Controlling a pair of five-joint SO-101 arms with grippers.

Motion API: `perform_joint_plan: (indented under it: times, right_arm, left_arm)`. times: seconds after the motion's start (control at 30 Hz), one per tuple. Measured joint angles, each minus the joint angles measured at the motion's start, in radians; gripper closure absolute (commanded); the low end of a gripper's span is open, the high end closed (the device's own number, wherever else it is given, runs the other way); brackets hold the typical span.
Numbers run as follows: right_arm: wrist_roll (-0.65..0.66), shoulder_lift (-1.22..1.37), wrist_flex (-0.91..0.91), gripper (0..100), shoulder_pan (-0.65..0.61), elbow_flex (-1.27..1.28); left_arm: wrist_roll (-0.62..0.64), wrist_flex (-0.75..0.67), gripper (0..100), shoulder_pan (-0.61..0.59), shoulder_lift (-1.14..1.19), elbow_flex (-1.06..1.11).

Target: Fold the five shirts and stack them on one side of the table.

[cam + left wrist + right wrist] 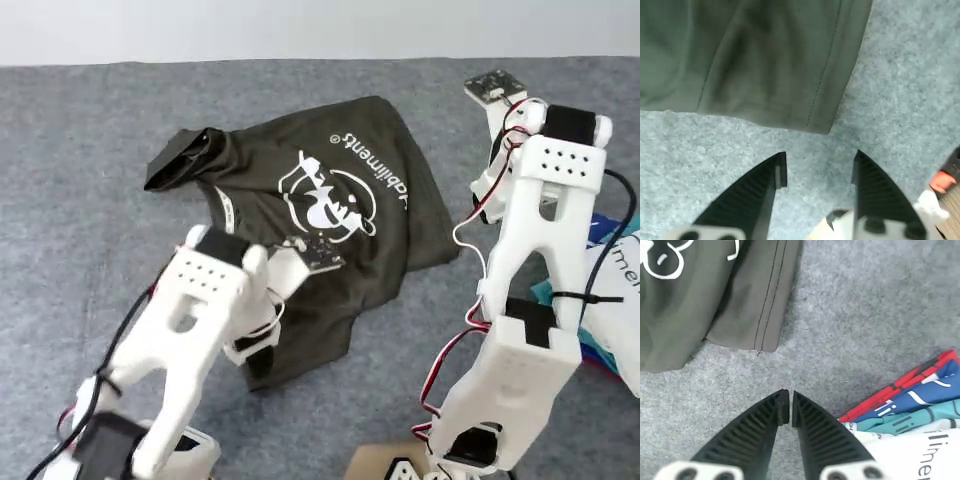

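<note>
Dark shirt (330, 200) part-folded, apart from stack (920, 405); left end effector (817, 172) spread, empty; right end effector (790, 407) closed, empty

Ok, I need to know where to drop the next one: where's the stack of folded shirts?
In the high view the stack lies at the right edge of the table, partly behind the right arm, apart from the dark shirt spread mid-table.

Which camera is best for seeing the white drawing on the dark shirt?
The high view: the white drawing lies whole in the middle of the dark shirt. The right wrist view catches just a corner of it. The left wrist view gives plain dark cloth by the hem.
</note>
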Motion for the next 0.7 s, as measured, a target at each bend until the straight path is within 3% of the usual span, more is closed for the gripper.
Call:
perform_joint_plan:
  times: [0.3, 0.7]
  right_arm:
    - [0.0, -0.02, 0.0, 97.6, 0.028, 0.0]
    - [0.0, -0.092, 0.003, 97.6, 0.028, 0.003]
  left_arm:
    - [0.055, -0.216, 79, 0.035, -0.203, 0.264]
    - [0.055, -0.342, 79, 0.035, -0.021, 0.33]
